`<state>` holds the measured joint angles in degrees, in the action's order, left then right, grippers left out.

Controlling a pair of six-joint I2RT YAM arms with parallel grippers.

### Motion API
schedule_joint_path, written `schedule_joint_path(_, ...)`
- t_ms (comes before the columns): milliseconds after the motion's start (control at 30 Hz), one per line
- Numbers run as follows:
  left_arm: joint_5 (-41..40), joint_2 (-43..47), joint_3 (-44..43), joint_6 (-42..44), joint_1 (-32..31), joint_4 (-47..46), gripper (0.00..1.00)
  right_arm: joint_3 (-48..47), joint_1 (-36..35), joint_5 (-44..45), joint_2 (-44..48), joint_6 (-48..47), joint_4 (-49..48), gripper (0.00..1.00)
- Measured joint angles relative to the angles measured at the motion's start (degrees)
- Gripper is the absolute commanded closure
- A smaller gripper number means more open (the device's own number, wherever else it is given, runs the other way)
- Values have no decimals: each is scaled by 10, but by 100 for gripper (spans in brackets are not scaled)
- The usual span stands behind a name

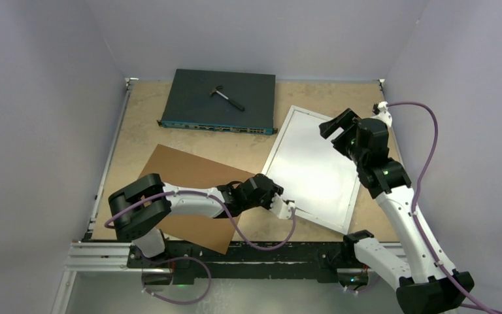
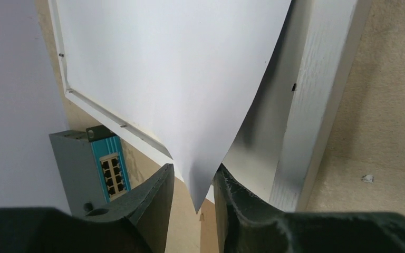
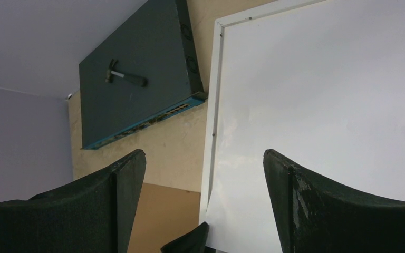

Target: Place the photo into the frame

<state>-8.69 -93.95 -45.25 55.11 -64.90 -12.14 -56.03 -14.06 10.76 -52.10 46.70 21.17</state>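
The frame (image 1: pixel 278 139), thin white border, lies flat right of centre. Inside it lies the photo (image 1: pixel 314 167), white back up, printed side hidden. My left gripper (image 1: pixel 286 208) is at the frame's near left corner. In the left wrist view its jaws (image 2: pixel 192 176) stand a little apart, and the photo's (image 2: pixel 179 79) curled corner hangs loose between them beside the frame's rail (image 2: pixel 316 105). My right gripper (image 1: pixel 336 122) hovers over the frame's far right part, wide open (image 3: pixel 204 158) above the photo (image 3: pixel 321 105), holding nothing.
A dark network switch (image 1: pixel 219 101) with a small hammer (image 1: pixel 227 96) on top sits at the back. A brown backing board (image 1: pixel 189 183) lies under my left arm. Grey walls close in the table on three sides.
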Motion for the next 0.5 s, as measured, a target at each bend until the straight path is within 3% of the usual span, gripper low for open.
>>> schedule_joint_path(167, 5, 0, -2, 2, 0, 13, 53, 0, 0, 0, 0, -3, 0, 15)
schedule_joint_path(233, 6, 0, -3, 2, 0, 21, 42, 0, 0, 0, 0, -3, 0, 15)
schedule_joint_path(300, 9, 0, -5, 3, 0, 36, 18, 0, 0, -1, 0, -3, 0, 15)
schedule_joint_path(333, 11, 0, -9, 2, 0, 47, 14, 0, 0, -1, 0, -3, 0, 14)
schedule_joint_path(500, 41, 7, -55, -6, 1, 127, 9, 0, 0, -3, 0, -5, 0, 12)
